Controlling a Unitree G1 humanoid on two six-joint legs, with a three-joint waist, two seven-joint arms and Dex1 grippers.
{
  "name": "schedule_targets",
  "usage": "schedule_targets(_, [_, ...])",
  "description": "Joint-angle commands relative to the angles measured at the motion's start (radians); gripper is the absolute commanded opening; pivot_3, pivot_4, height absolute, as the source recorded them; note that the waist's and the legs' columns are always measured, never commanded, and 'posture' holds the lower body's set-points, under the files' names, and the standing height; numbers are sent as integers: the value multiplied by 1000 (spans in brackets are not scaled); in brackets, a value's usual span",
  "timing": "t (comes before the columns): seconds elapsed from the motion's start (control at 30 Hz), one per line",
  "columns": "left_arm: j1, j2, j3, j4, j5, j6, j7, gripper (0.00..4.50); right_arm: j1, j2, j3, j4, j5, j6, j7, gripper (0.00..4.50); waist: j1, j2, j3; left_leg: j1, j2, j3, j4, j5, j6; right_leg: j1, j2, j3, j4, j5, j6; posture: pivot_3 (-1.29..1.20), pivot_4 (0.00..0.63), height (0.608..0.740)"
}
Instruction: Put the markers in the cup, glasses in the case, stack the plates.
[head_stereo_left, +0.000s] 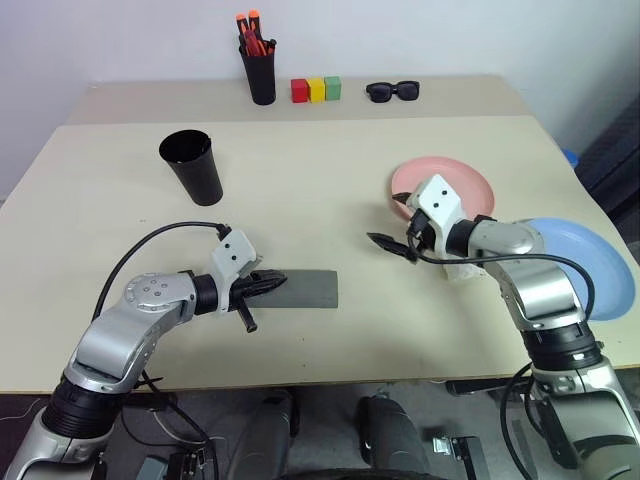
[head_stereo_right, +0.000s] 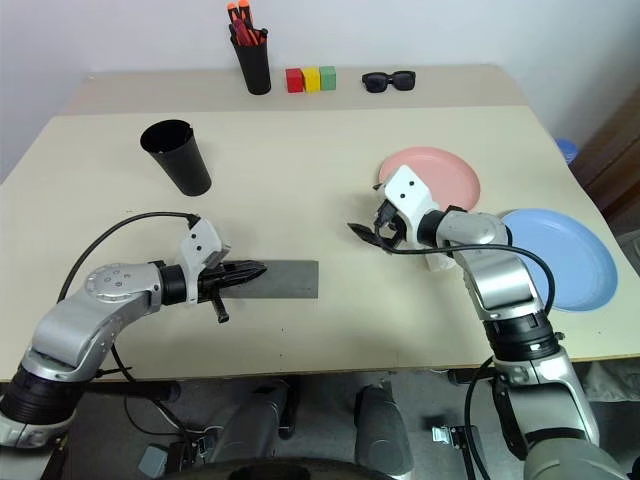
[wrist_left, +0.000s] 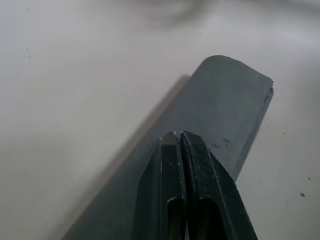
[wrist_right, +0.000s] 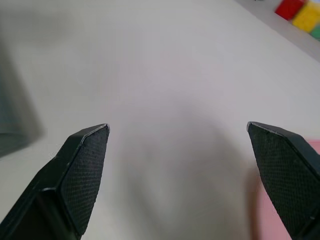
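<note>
Case shut, lying on bench just ahead of my clenched L fingers. R fingers spread wide, empty. Plates unstacked: pink, blue beside R arm. Stacking left.

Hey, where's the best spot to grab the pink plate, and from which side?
Probably the pink plate's near rim, approached from the robot's left, where the open right claw hovers. The plate lies flat on the table, so only its thin raised edge offers purchase; one finger goes over the rim and one under.
</note>
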Motion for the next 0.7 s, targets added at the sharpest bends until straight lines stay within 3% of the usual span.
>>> schedule_targets(0.03, [12,-34,76,-32,-5,-100,22,58,-46,-22,3,32,-60,8,-42,4500,1,0,0,0,0,0,0,0,0,0,0,0,0,0,0,0,150,740])
schedule_targets(0.2, [9,-116,176,-63,-122,-162,3,58,-67,-49,28,114,-143,-10,-72,4500,-1,0,0,0,0,0,0,0,0,0,0,0,0,0,0,0,150,740])
schedule_targets(0.43, [35,-118,168,-92,-161,-185,-32,58,-83,-36,45,246,-189,-10,-79,4500,-3,0,0,0,-1,2,0,0,0,0,0,0,0,0,1,0,150,740])
schedule_targets(0.53, [39,-124,157,-96,-158,-188,-25,0,-88,-31,48,293,-203,-30,-94,3656,-3,0,0,1,-1,2,0,0,0,1,1,0,1,0,1,0,150,740])
schedule_targets(0.7, [55,-131,141,-92,-147,-207,-28,0,-97,-23,43,285,-196,-38,-85,1023,-2,0,0,1,-1,3,1,0,0,1,1,0,0,0,1,0,150,740])
